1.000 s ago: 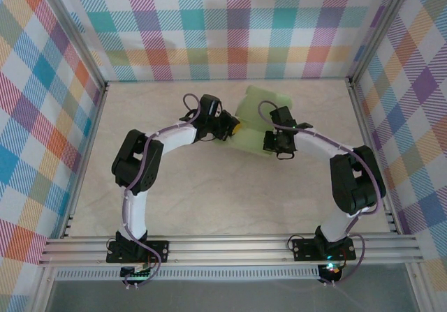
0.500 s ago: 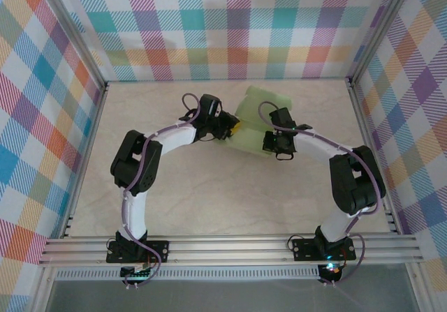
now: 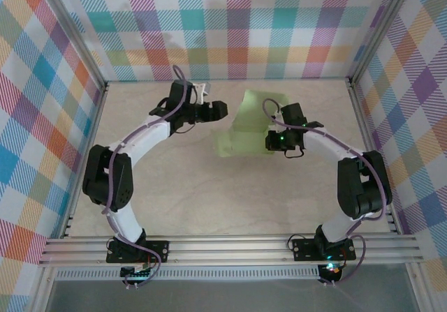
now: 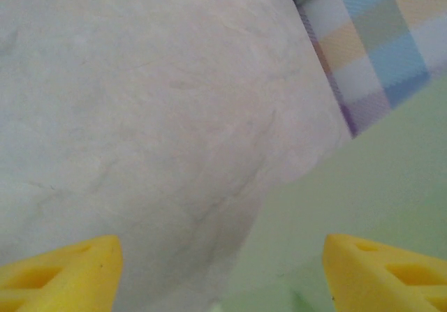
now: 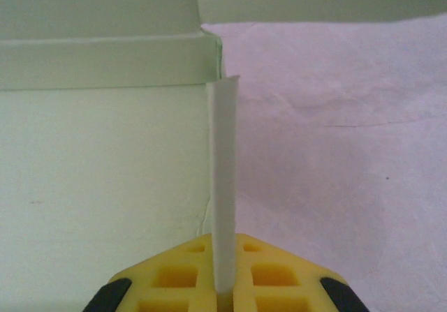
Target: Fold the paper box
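Compared with a second ago, we see that the left gripper [image 3: 222, 109] has drawn away from the paper box [image 3: 244, 127] toward the far left. Its yellow fingers [image 4: 59, 273] are now spread wide with nothing between them. The right gripper [image 3: 269, 142] pinches a thin upright flap of the box, which lies on the counter [image 3: 181, 186] right of centre.
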`<state>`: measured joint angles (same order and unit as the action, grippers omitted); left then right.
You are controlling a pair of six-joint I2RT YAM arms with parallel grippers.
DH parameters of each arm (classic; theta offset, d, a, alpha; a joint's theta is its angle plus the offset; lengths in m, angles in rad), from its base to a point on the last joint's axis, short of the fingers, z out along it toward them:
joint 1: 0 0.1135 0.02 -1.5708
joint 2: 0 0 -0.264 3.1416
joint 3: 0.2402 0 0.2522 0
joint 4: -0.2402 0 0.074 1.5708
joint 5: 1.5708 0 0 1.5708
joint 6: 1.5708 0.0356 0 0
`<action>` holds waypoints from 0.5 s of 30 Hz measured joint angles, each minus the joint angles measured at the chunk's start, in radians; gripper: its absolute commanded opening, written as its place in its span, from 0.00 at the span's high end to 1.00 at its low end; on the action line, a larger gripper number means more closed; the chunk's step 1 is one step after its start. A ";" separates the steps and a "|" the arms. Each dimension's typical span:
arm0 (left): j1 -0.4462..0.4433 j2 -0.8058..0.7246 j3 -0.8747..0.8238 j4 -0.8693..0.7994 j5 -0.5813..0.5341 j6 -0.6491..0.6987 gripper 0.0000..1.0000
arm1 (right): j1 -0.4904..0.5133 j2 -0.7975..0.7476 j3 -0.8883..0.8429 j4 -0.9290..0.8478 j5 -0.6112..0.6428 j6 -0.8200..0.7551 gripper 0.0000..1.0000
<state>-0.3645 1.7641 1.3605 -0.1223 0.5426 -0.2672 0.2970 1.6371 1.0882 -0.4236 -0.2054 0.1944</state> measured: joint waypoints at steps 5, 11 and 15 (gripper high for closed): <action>0.067 0.050 0.023 -0.103 0.263 0.385 0.22 | -0.046 0.000 0.061 -0.060 -0.109 -0.117 1.00; 0.063 0.150 0.144 -0.364 0.457 0.775 0.22 | -0.060 0.000 0.107 -0.106 -0.191 -0.189 1.00; 0.038 0.150 0.143 -0.382 0.489 0.852 0.22 | -0.060 0.001 0.109 -0.133 -0.200 -0.201 1.00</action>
<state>-0.3267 1.9141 1.5040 -0.5041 1.0317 0.5850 0.2367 1.6382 1.1973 -0.5564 -0.4049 -0.0071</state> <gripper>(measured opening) 0.783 0.084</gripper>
